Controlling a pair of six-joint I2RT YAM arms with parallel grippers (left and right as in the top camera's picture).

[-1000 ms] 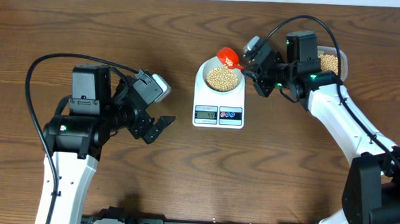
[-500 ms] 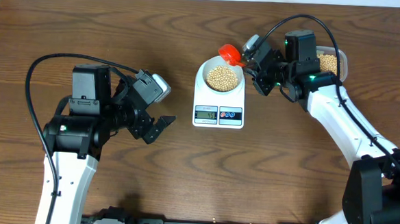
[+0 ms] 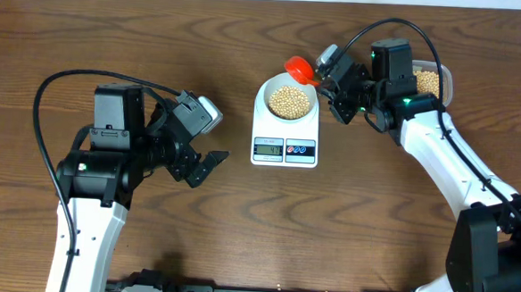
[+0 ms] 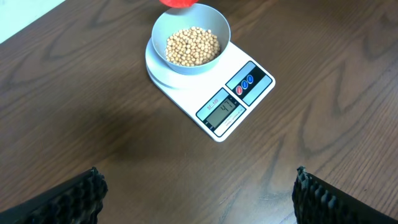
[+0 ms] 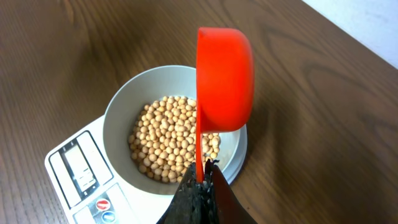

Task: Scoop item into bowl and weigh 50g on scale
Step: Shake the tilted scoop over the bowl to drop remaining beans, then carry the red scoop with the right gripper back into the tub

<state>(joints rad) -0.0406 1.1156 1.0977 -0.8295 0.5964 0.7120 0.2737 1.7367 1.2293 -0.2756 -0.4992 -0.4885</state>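
The pale bowl [image 3: 265, 97] stands on the white scale [image 3: 259, 132], partly filled with tan beans [image 3: 288, 100]. My right gripper [image 3: 324, 84] is shut on the thin handle of a red scoop [image 3: 299, 70], which hangs over the bowl's far right rim. In the right wrist view the scoop [image 5: 225, 78] is tipped on its side above the beans [image 5: 165, 137], its inside hidden. My left gripper [image 3: 204, 168] is open and empty, left of the scale. Its wrist view shows the bowl [image 4: 160, 28] and scale [image 4: 174, 87] ahead of the wide-apart fingers [image 4: 81, 196].
A clear plastic tub [image 3: 427, 81] holding more beans sits at the back right, partly behind my right arm. The scale's display [image 3: 268, 147] and three round buttons [image 3: 300, 149] face the table's front edge. The rest is bare wooden tabletop.
The red scoop has drawn slightly back from over the beans toward the bowl's far rim. The left arm has not moved.
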